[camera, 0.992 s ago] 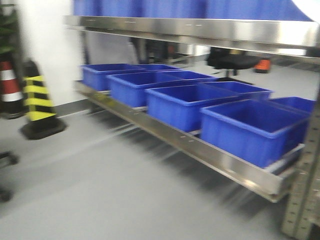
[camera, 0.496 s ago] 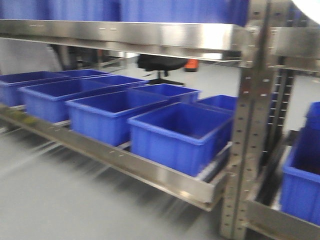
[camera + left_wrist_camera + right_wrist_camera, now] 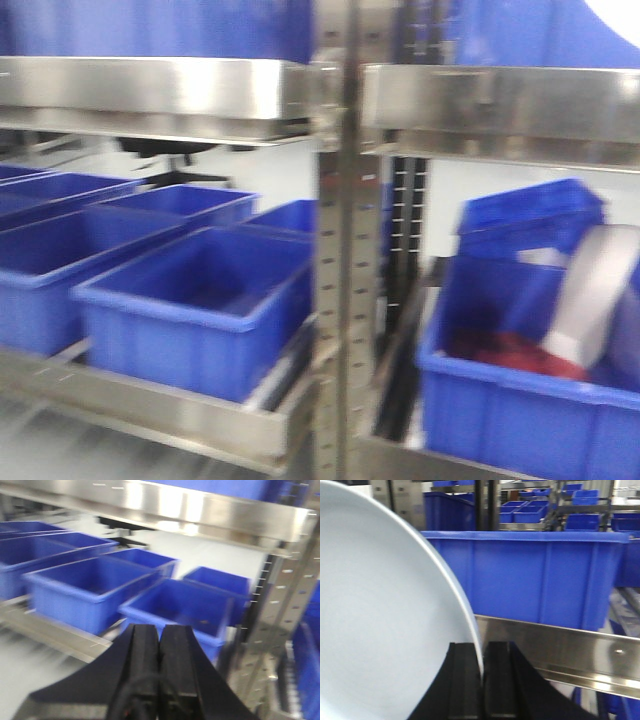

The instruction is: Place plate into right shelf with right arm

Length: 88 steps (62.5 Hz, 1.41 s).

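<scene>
White plate (image 3: 385,620) is being held on edge, rim pinched between the right fingers (image 3: 465,680), near the right shelf (image 3: 560,645), seemingly for sliding in edge-first, while the left fingers (image 3: 145,650) are pressing together, empty.

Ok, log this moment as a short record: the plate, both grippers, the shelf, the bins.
plate: plain white, rim clamped, in front of a bin and a steel rail, not set down
right gripper: shut on the plate's rim
left gripper: shut, nothing between its fingers
shelf: stainless steel, perforated upright, flat front rails
blue bins: in rows on the lower level, the near ones look empty
right-hand bin: holds something red and a pale object, too blurred to name
</scene>
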Tool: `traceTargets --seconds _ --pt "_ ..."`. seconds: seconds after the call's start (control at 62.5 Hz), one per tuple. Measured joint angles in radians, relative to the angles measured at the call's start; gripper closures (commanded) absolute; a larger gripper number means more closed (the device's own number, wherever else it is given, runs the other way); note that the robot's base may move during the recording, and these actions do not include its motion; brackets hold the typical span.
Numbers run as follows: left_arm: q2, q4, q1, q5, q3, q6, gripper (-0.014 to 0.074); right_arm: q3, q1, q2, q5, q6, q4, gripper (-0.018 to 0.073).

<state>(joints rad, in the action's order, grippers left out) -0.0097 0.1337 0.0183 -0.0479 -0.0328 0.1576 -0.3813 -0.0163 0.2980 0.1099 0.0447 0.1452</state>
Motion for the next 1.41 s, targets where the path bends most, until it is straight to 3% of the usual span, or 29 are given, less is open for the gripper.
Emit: traceTargets --seconds 1.408 --pt "0.0 0.0 0.0 0.0 0.0 0.0 0.0724 0.0 0.0 0.0 0.0 0.0 0.0 0.0505"
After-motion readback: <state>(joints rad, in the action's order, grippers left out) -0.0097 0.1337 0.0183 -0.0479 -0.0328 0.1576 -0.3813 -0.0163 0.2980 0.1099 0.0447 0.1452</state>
